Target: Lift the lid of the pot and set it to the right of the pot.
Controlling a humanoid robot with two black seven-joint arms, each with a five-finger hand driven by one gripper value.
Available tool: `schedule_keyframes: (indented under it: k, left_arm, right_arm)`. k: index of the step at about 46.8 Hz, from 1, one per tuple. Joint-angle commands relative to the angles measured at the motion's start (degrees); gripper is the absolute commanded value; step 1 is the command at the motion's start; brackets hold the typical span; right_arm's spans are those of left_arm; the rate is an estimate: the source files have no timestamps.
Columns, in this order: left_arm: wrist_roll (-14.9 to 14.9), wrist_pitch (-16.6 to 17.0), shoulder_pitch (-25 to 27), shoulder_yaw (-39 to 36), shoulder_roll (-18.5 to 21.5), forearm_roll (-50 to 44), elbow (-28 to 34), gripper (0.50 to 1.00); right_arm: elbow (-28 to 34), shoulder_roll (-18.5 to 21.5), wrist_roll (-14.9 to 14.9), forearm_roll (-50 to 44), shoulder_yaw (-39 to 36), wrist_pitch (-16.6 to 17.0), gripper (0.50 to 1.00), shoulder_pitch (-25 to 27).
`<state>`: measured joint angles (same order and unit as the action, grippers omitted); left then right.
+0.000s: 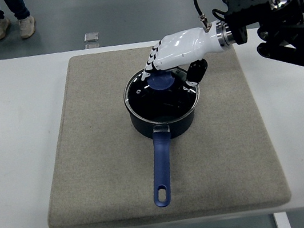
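One robot hand (176,52) was at work — the right one, white-shelled on a black arm that came in from the 3 o'clock edge. It hung over the far right part of the pot (162,107), palm down, its fingers (155,62) curled down toward the blue knob (161,81) of the glass lid (159,92). The fingertips sat just at the knob's far side; whether they actually gripped it or only touched it could not be told from this angle. The lid lay seated on the pot's rim, level, not raised. The pot stood near the middle of a grey mat (89,158) on the white table (10,130), its blue handle (161,167) pointing toward 6 o'clock. From the hand, the lid's centre lay just below and toward 7 o'clock. At the 11 o'clock corner, beyond the table, a person's feet (10,27) stood on the floor — well apart from everything.
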<state>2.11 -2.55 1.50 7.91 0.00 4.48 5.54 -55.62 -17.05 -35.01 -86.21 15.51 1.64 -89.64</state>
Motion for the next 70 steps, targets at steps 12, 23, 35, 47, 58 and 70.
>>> schedule_keyframes:
  k: [12,23,35,47,58,70]
  left_arm:
    - [0.0,0.0,0.0,0.0,0.0,0.0,0.0,1.0]
    - [0.0,0.0,0.0,0.0,0.0,0.0,0.0,1.0]
    - [0.0,0.0,0.0,0.0,0.0,0.0,0.0,1.0]
    - [0.0,0.0,0.0,0.0,0.0,0.0,0.0,1.0]
    - [0.0,0.0,0.0,0.0,0.0,0.0,0.0,1.0]
    - [0.0,0.0,0.0,0.1,0.0,0.0,0.0,1.0]
  right_arm:
    - [0.0,-0.2,0.0,-0.1,0.3,0.0,0.84,0.0]
    - [0.0,0.6,0.0,-0.1,0.0,-0.1,0.836,0.3]
    - [0.0,1.0,0.0,-0.4,0.1,0.0,0.5,0.5]
    - [0.0,1.1,0.0,-0.7,0.4,0.1,0.5,0.3]
    - [0.1,1.1,0.0,-0.7,0.3,0.3,0.5,0.0]
    - [0.8,1.1,0.0,-0.1,-0.5,0.4,0.5,-0.4]
